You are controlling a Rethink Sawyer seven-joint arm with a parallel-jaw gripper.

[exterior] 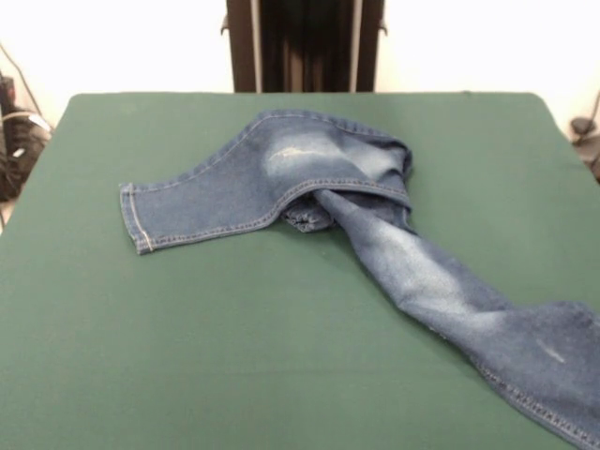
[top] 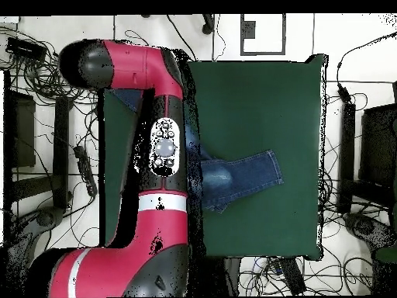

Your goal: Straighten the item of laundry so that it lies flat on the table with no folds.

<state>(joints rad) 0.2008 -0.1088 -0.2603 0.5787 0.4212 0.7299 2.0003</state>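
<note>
Nearest leg: we see one leg of the jeans (exterior: 375,234) running toward the front camera, twisted along its length, with its hem end at the picture's lower right, at the table's near edge.
Other leg: it lies flat and points to the left in the front view, hem open and tan stitching showing along the edge.
Waist part: bunched and folded over itself near the middle of the table, with a pale faded patch on top; we count several folds where the two legs meet.
Table (exterior: 187,356): green cloth, the jeans occupy its middle and its near right part.
Containers: we make out none on the table.
Arm (top: 151,155): from overhead, the red and black arm stretches across the table's left side and covers part of the jeans (top: 240,174).
Gripper: we cannot tell where it sits or how its fingers stand; the arm's own body hides it from overhead, and the front view shows only the pedestal (exterior: 305,45).
</note>
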